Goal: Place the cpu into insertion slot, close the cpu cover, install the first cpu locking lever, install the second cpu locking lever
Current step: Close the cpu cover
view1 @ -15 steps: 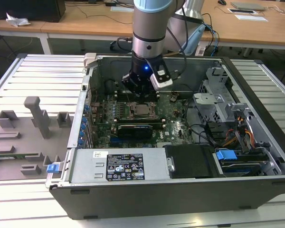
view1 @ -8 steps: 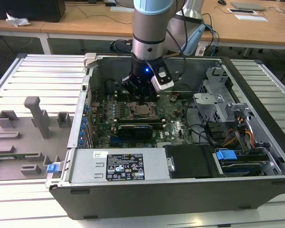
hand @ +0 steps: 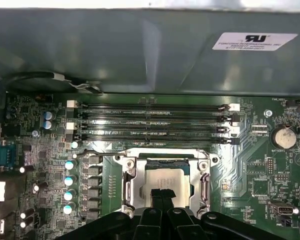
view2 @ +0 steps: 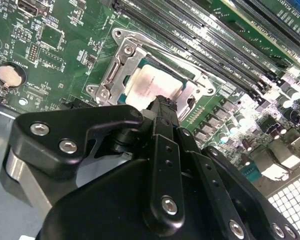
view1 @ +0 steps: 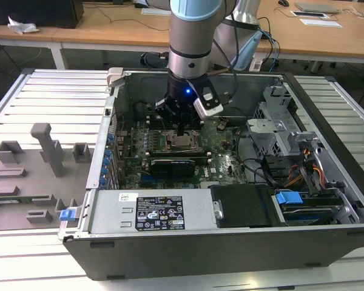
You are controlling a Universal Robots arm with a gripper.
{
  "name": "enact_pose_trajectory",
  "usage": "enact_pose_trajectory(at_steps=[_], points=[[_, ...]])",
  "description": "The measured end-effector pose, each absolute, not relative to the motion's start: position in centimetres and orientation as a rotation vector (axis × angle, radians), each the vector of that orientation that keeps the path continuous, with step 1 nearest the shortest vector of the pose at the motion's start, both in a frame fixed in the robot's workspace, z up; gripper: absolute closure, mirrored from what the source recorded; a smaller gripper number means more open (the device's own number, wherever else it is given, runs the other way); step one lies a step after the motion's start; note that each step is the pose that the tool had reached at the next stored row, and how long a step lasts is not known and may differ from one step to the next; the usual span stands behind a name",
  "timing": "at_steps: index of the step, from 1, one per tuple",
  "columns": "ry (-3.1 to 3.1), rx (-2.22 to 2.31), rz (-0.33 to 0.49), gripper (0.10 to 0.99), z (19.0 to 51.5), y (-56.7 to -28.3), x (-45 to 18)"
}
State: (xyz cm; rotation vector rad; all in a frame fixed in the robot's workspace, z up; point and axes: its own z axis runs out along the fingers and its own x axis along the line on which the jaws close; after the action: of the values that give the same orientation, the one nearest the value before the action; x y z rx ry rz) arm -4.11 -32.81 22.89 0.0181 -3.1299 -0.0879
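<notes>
The cpu (hand: 162, 177) (view2: 150, 82), a pale silvery square chip, lies flat in the insertion slot (hand: 165, 163) on the green motherboard. The cpu cover (hand: 136, 185) (view2: 121, 70), a silver-grey frame, lies around the chip, which shows through its cut-out. My gripper (hand: 162, 196) (view2: 162, 102) (view1: 179, 128) hangs straight over the socket with its black fingertips pressed together above one edge of the chip. Nothing is held between them. Whether the tips touch the chip I cannot tell.
Long black memory slots (hand: 155, 125) run beside the socket, with the grey case wall (hand: 140, 50) beyond them. A coin battery (hand: 282, 136) sits nearby. A black card (view1: 173, 165), power supply (view1: 151, 212) and drive cage (view1: 291, 139) fill the case. A grey fixture tray (view1: 30, 176) lies outside.
</notes>
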Motion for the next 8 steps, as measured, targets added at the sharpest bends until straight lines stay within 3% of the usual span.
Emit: enact_pose_trajectory(at_steps=[8], points=[[-3.131,0.021,-0.067,0.980,22.46,-32.81,-4.76]])
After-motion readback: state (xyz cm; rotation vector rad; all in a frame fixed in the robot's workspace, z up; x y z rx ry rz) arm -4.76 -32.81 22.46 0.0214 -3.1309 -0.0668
